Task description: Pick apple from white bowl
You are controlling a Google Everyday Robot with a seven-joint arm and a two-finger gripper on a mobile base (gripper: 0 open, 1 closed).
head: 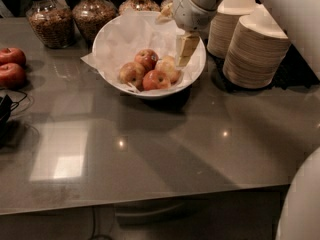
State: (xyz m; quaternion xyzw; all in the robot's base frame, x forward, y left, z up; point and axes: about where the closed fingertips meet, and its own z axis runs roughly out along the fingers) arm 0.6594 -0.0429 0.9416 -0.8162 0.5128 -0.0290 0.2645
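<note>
A grey table (165, 149) carries a white bowl (150, 93) at the middle of its back edge, jars (47, 21) at the back left corner, tan bowl stacks (255, 54) back right, and two red apples (12, 76) at the left edge. The gripper (186, 46) hangs over the bowl's right side.
</note>
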